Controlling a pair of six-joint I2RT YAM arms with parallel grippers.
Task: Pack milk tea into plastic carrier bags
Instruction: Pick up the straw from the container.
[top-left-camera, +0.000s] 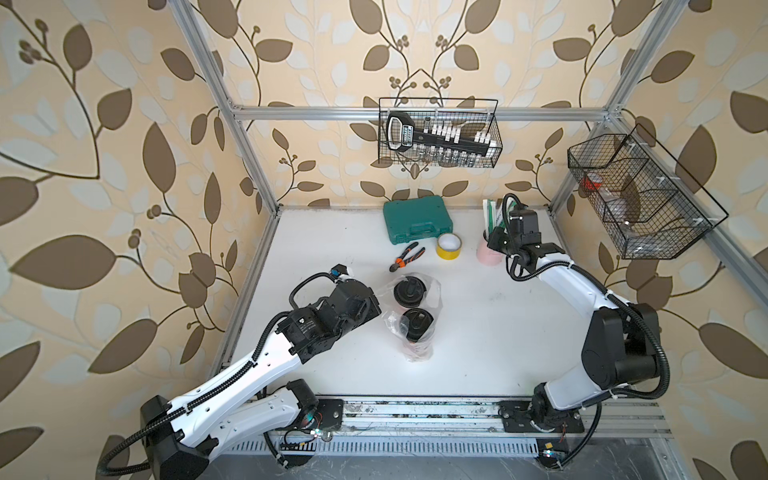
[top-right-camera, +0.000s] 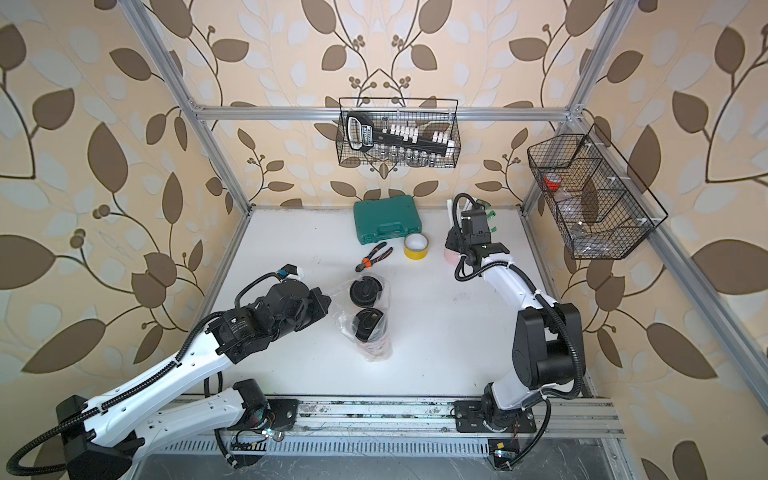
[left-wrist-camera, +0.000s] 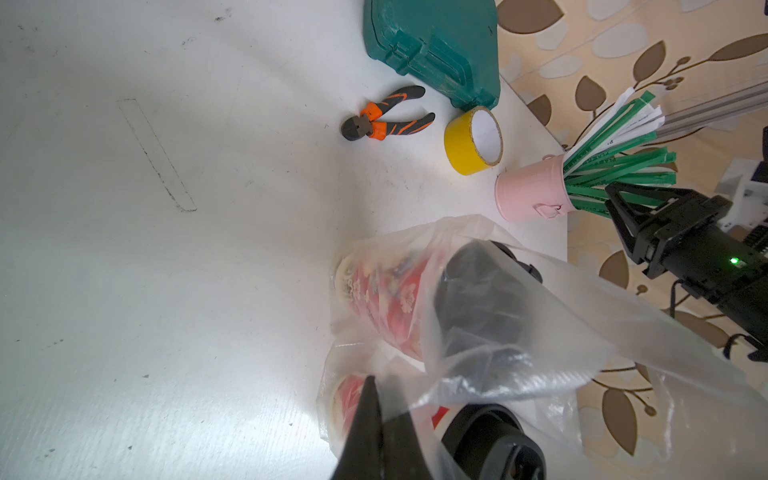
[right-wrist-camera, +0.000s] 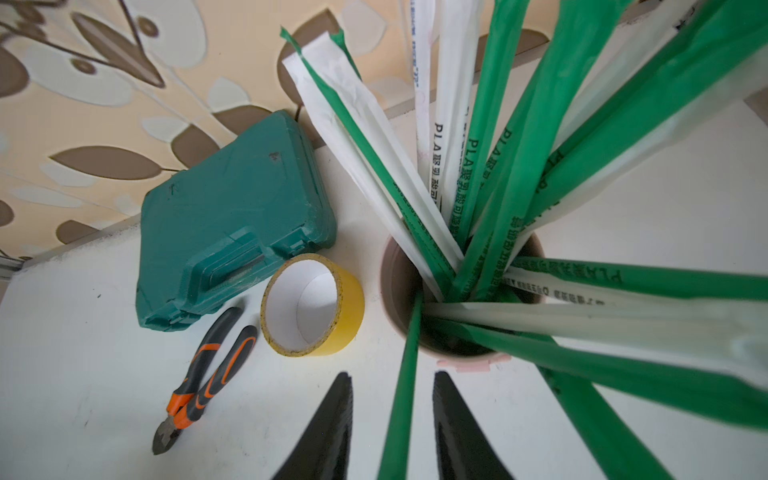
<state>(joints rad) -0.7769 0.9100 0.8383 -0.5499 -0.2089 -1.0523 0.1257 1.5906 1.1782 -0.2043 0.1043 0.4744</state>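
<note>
Both milk tea cups (top-left-camera: 405, 292) are sitting inside the plastic carrier bag (top-left-camera: 434, 286) mid-frame, so packing looks nearly done; your left gripper (left-wrist-camera: 368, 399) is pinching its film, your right gripper (right-wrist-camera: 392, 376) is straddling a straw (right-wrist-camera: 411, 332), jaws apart.

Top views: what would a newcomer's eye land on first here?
Mid-table in both top views, the far red cup and the near red cup, both black-lidded, stand inside the clear bag, whose edge the left gripper pinches. At the table's back right, the right gripper hangs over the pink cup of straws, jaws apart around one green straw.
</note>
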